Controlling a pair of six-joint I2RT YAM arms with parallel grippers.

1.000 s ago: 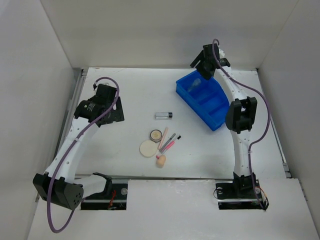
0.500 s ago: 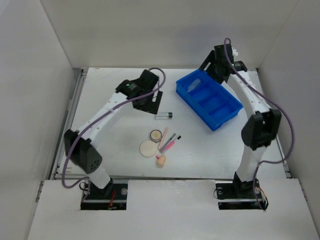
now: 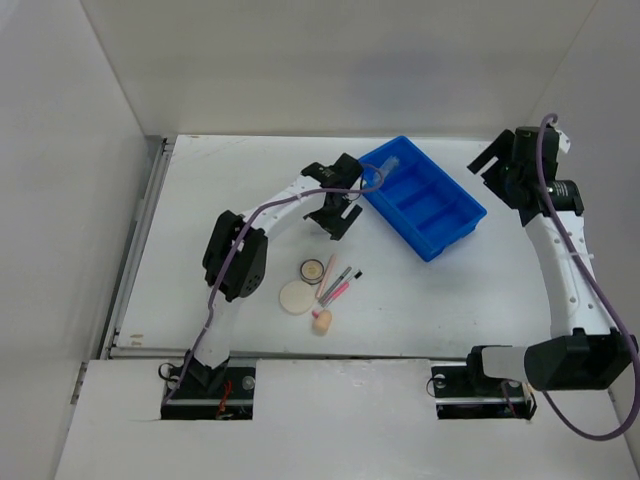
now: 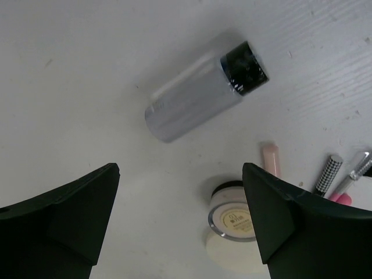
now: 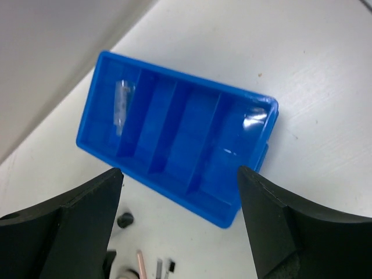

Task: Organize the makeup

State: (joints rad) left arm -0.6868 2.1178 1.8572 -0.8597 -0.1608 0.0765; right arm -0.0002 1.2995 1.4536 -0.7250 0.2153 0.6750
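A clear tube with a dark cap lies on the table just ahead of my open, empty left gripper, which hovers above it; in the top view the gripper hides this tube. Near it lie the round compact, the cream puff, slim pink and black pencils and the peach sponge. Another clear tube lies in the end compartment of the blue tray. My right gripper is open and empty, raised to the right of the tray.
The blue tray stands at an angle at the back right, its other compartments holding nothing. White walls enclose the table on three sides. My left arm stretches across the table's middle from the near left.
My left arm has swung from the far left to the centre, over the lying tube. My right arm has drawn back rightward from the tray's far end.
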